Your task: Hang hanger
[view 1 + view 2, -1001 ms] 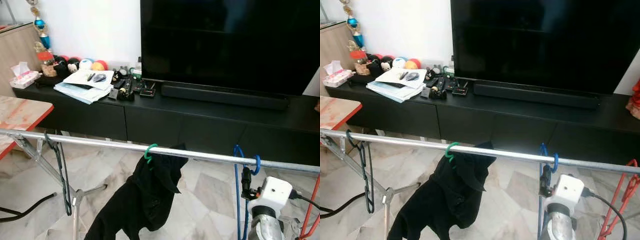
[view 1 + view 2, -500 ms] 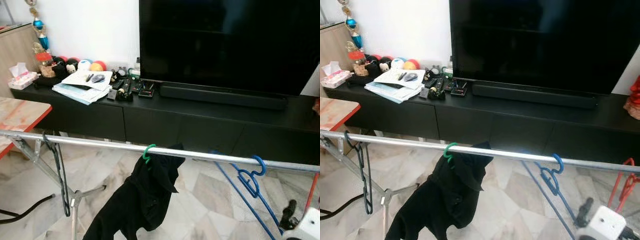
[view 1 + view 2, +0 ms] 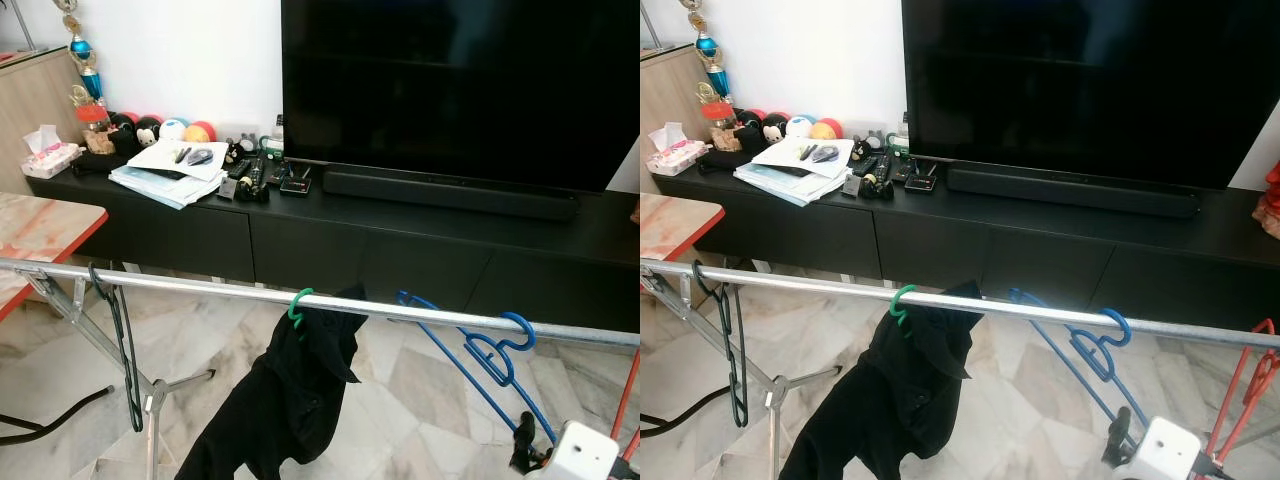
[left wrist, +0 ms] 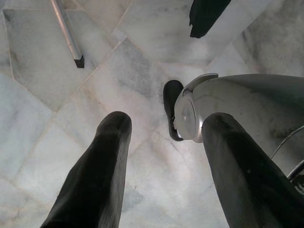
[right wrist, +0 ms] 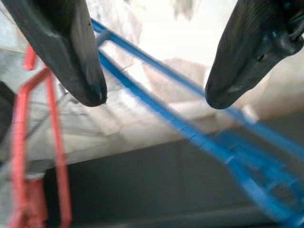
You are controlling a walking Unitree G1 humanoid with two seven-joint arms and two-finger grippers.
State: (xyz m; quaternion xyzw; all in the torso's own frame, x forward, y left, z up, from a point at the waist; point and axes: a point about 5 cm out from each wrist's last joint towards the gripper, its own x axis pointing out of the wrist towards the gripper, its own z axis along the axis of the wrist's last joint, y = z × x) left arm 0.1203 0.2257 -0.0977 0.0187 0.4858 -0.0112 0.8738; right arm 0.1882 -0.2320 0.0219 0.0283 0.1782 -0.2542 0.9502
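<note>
- Since a second ago my right gripper [image 5: 152, 95] has dropped from the rail [image 3: 200, 287] to the lower right, and the blue hanger [image 3: 480, 350], then upright, now hangs tilted by its hook.
- Step in hand, as I judge it: moving back in to the released hanger, to straighten it. I would move in gently to the frame, so the hook stays seated.
- Right fingers [image 5: 71, 57]: wide apart, holding nothing; the hanger's bars lie just beyond the tips.
- Left gripper [image 4: 161, 156]: hangs idle, spread, empty, above the floor [image 4: 38, 90].
- Hanger: hooked on the rail, between the black garment [image 3: 300, 400] and a red hanger [image 3: 1240, 390].
</note>
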